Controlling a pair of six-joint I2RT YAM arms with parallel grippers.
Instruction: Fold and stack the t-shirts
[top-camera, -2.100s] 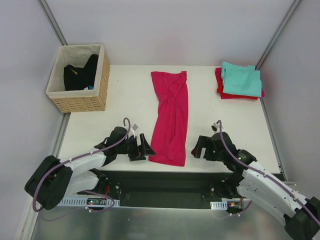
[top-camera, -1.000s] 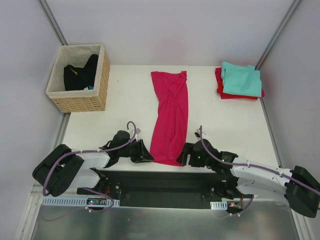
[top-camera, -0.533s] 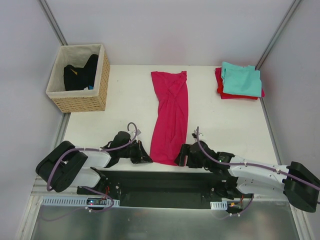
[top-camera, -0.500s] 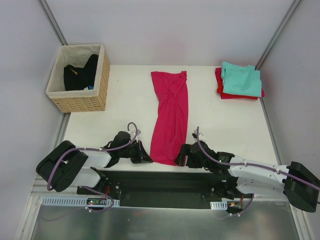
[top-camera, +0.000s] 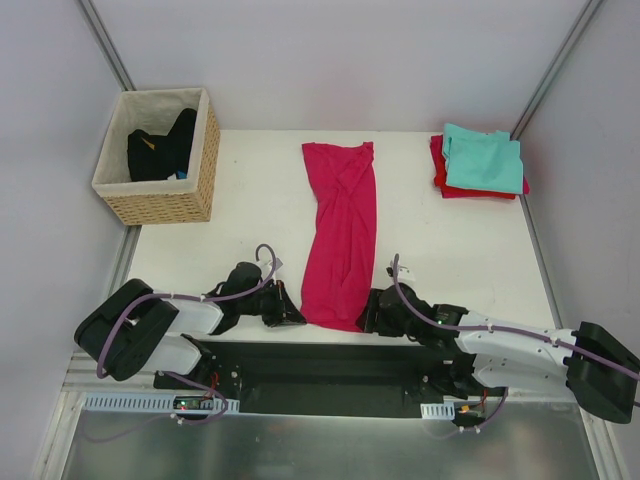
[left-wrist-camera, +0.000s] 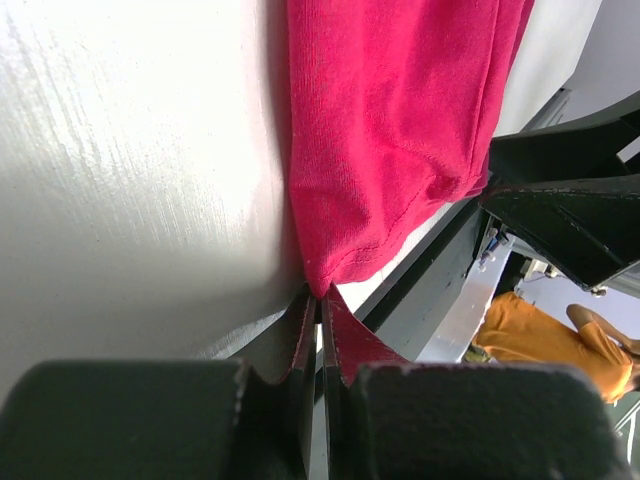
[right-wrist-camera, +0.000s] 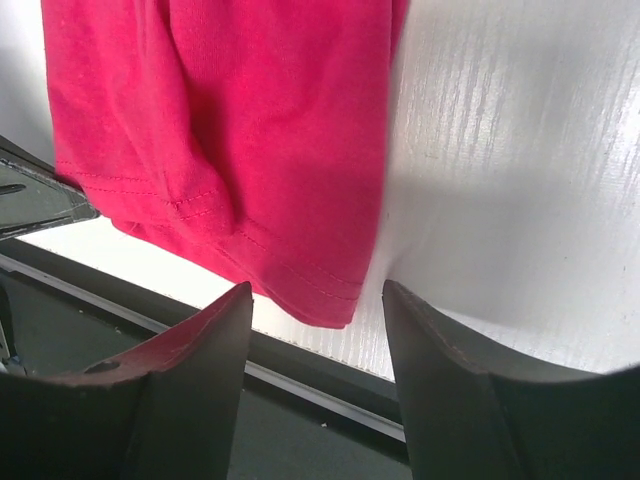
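Observation:
A magenta-pink t-shirt (top-camera: 340, 230) lies folded into a long strip down the middle of the white table (top-camera: 250, 200). My left gripper (top-camera: 293, 315) lies low at the shirt's near left corner. In the left wrist view it (left-wrist-camera: 320, 297) is shut, with the tip of the hem corner (left-wrist-camera: 330, 270) pinched between the jaws. My right gripper (top-camera: 368, 312) is at the near right corner. In the right wrist view it (right-wrist-camera: 317, 286) is open, its fingers either side of the hem corner (right-wrist-camera: 320, 300). A folded teal t-shirt (top-camera: 483, 160) rests on a red one (top-camera: 440, 172) at the far right.
A wicker basket (top-camera: 160, 205) with dark clothes (top-camera: 160, 145) inside stands at the far left corner. The table's near edge (top-camera: 330, 338) runs just under both grippers, with a black frame below it. Walls and metal posts close in the sides.
My left gripper slid to the shirt's near left corner and shut on it. My right gripper moved left to the near right corner and its jaws have narrowed.

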